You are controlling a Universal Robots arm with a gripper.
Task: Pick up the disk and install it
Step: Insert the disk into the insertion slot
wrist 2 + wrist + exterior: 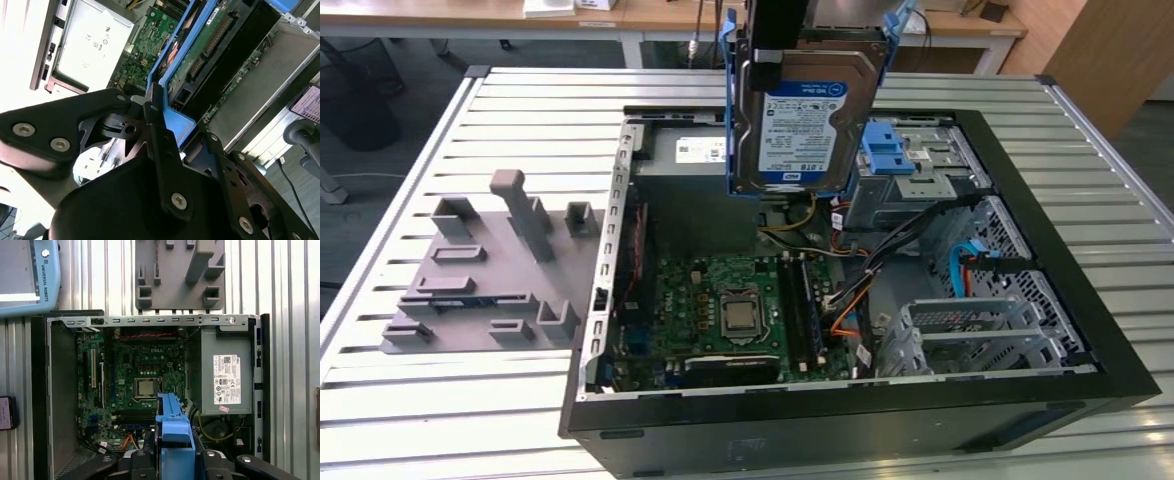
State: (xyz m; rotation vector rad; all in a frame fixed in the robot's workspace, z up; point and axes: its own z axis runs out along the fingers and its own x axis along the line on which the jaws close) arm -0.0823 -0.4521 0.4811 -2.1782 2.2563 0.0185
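The disk [807, 120] hangs on edge above the open computer case [854, 425], with its white-and-blue label facing the exterior camera and its blue carrier frame along both sides. My gripper [811, 32] is shut on its upper end. In the second wrist view the black fingers [155, 130] clamp the blue frame of the disk [175, 117], and the green circuit board on its underside shows. In the first wrist view the frame of the disk [173, 422] sticks out from my gripper [175, 460], over the case's interior near the motherboard [140, 370].
Inside the case lie the motherboard [734, 300], a grey power-supply box [687, 165] and a silver perforated cage with a blue latch [897, 150], with loose cables around them. A grey moulded fixture [480, 280] sits on the slatted metal table [440, 410] at the exterior view's left.
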